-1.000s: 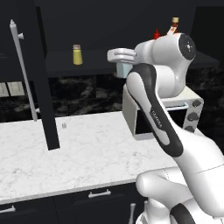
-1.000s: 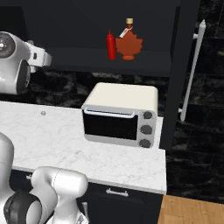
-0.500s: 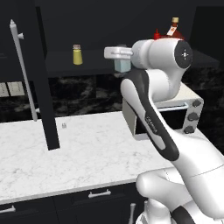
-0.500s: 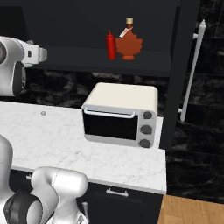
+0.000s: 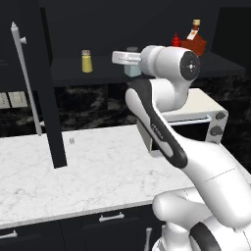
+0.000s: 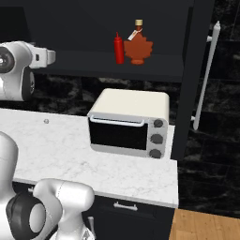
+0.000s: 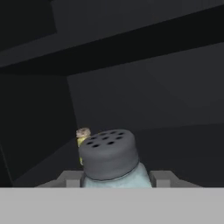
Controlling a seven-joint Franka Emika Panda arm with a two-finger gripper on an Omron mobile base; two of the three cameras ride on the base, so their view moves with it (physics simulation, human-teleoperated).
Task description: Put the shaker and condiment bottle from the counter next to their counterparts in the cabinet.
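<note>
I see the black wall cabinet [image 5: 147, 19] open above the marble counter [image 5: 98, 171], where a toaster oven [image 6: 129, 124] sits toward the right end. On the cabinet shelf, the brown maple-leaf bottle [image 6: 138, 47] touches the red condiment bottle [image 6: 119, 48] near the right edge. My gripper [image 7: 117, 179] holds the blue-grey shaker [image 7: 111, 162] clamped at shelf height, with the yellow shaker [image 5: 87, 61] further left.
</note>
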